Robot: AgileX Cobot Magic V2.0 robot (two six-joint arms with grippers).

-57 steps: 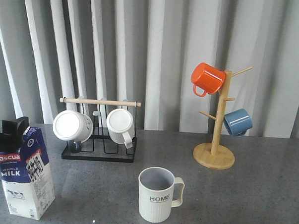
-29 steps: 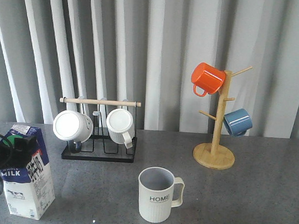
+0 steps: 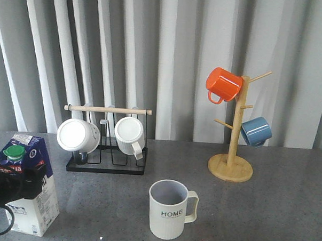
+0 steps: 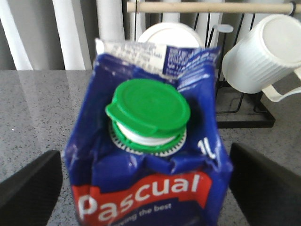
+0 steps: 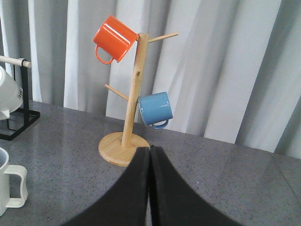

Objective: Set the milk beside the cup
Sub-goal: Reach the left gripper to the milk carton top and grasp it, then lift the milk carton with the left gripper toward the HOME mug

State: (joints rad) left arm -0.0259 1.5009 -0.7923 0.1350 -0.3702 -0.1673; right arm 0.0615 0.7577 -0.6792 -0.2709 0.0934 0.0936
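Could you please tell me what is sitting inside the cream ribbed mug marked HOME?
The cream ribbed HOME mug shows only a bare grey inner wall from the front view; nothing rises above its rim. Its bottom is hidden by the near wall, so something low inside cannot be ruled out.

Soft, even daylight fills all views; shadows are faint. The grey speckled tabletop (image 4: 37, 99) shows a pale sheen. The blue carton with green cap (image 4: 148, 141) looks slightly soft up close, and the dark left gripper (image 3: 11, 191) blurs.
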